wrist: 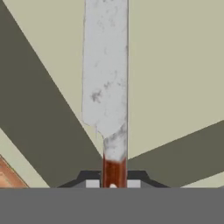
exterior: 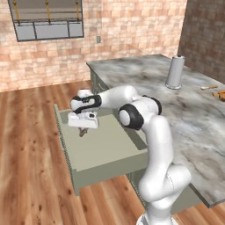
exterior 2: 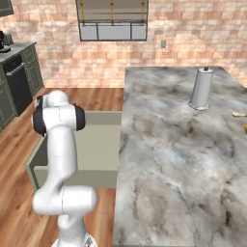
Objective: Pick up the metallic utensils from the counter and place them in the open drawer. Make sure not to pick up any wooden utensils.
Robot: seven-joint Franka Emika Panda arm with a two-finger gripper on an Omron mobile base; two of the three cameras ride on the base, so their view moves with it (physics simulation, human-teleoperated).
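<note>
My gripper point(exterior: 82, 126) hangs low over the open drawer point(exterior: 110, 151), shut on a small knife point(wrist: 105, 74). In the hand view the reddish-brown handle point(wrist: 114, 171) sits between the jaws and the silvery blade points away over the drawer's pale floor point(wrist: 175, 65). From the left base view the knife point(exterior: 82, 132) shows as a small dark shape just under the hand, near the drawer's back left part. On the counter point(exterior: 176, 105), at its far right, lie a tan utensil point(exterior: 210, 87) and an orange-brown one point(exterior: 220, 95), too small to tell apart further.
A tall grey cylinder point(exterior: 175, 72) stands on the counter's far side. The drawer point(exterior 2: 99, 144) juts out over the wooden floor point(exterior: 30, 145). A brick wall with a window point(exterior: 47, 19) closes the back, and dark cabinets point(exterior 2: 19, 79) stand at the left.
</note>
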